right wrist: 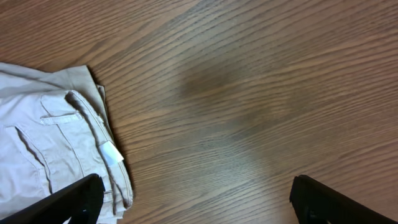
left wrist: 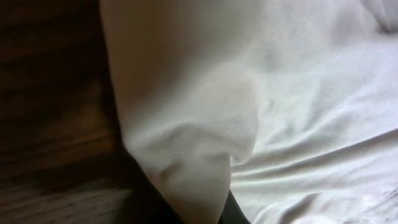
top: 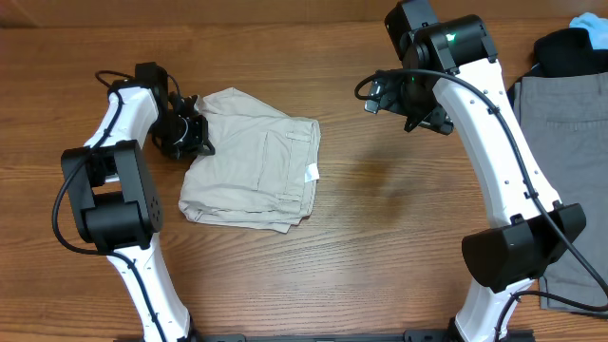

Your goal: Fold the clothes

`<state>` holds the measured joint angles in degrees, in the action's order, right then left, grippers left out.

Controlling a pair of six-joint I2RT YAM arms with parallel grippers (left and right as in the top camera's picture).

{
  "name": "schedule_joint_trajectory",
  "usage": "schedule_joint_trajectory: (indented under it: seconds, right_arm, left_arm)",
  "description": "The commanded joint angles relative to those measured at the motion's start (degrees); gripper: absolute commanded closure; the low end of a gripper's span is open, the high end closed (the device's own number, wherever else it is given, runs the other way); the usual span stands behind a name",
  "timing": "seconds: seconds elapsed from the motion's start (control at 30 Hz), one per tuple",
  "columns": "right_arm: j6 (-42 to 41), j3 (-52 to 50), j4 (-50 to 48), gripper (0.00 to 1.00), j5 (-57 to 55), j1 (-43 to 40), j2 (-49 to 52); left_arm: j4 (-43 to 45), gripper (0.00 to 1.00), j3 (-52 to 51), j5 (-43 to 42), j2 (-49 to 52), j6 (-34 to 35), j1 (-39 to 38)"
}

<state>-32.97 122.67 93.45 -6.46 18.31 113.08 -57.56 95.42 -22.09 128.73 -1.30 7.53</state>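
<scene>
The pale beige shorts lie folded on the wooden table left of centre, with a small white label at their right edge. My left gripper is at the shorts' upper left corner. In the left wrist view a fold of the beige cloth runs down between its dark fingers, so it is shut on the shorts. My right gripper is open and empty, held above bare table right of the shorts. In the right wrist view its fingers are wide apart, and the shorts lie at the left.
A grey garment lies along the table's right side, with a black garment and a bit of blue cloth at the back right. Bare wood lies between the shorts and the right arm.
</scene>
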Motion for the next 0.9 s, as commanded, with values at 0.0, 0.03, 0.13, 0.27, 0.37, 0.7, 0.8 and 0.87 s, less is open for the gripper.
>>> schedule_joint_trajectory:
  seconds: [0.0, 0.03, 0.13, 0.27, 0.37, 0.7, 0.8, 0.87]
  right_arm:
    - [0.2, 1.0, -0.1, 0.0, -1.0, -0.2, -1.1]
    - [0.2, 1.0, -0.1, 0.0, -1.0, -0.2, -1.1]
    - [0.2, 1.0, -0.1, 0.0, -1.0, -0.2, -1.1]
    - [0.2, 1.0, 0.2, 0.0, -1.0, -0.2, -1.1]
    - [0.2, 1.0, 0.2, 0.0, -1.0, -0.2, -1.1]
    - [0.2, 1.0, -0.8, 0.0, -1.0, -0.2, -1.1]
    - [0.2, 1.0, -0.8, 0.0, -1.0, -0.2, -1.1]
    - [0.0, 1.0, -0.8, 0.0, -1.0, -0.2, -1.1]
  left_arm:
    - [5.2, 0.96, -2.0, 0.0, 2.4, 7.8, -0.7]
    - [6.8, 0.96, -1.9, 0.0, 2.4, 10.4, -0.3]
    - [10.5, 0.96, -1.6, 0.1, 2.4, 18.7, 1.9]
    - [14.2, 0.96, -0.7, 0.9, 2.4, 30.0, 8.5]
    - [16.3, 0.96, -0.6, 0.8, 2.4, 41.8, 17.4]
    - [18.1, 0.96, -0.6, -1.6, 2.4, 52.3, 35.0]
    - [16.1, 0.96, -0.6, -2.2, 2.4, 57.0, 37.9]
    - [15.0, 0.96, -0.6, -3.2, 2.4, 59.7, 39.3]
